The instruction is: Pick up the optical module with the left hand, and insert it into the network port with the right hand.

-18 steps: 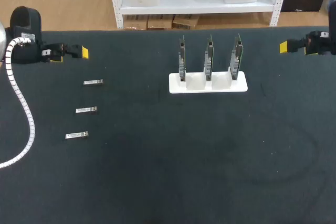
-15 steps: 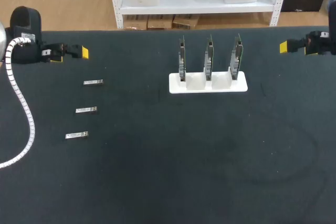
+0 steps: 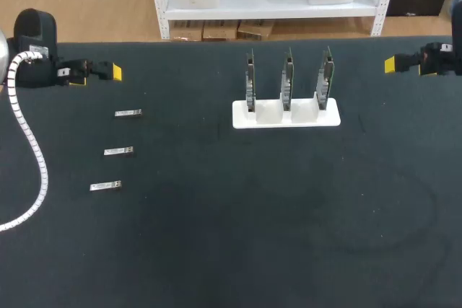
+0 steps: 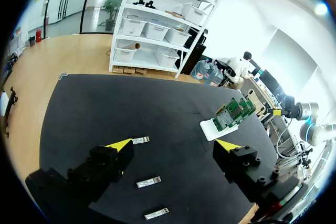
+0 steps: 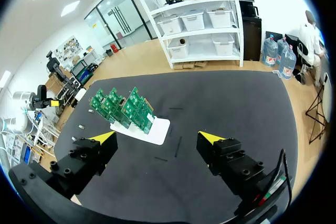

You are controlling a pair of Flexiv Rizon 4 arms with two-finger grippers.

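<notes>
Both arms parked wide, no pick yet.
Left gripper (image 4: pixel 174 146) at upper left, jaws wide apart & empty; right gripper (image 5: pixel 157 139) at upper right, also apart, holding nothing. Three optical modules (image 3: pixel 118 151) lie flat in a column mid-left, well apart from the network cards (image 3: pixel 287 77) standing in the white stand (image 3: pixel 285 117) at top centre. Module prob. light, stiff, slick metal: pinch across long sides, mid-body. Vs earlier frames: no change, arms & parts unmoved.
</notes>
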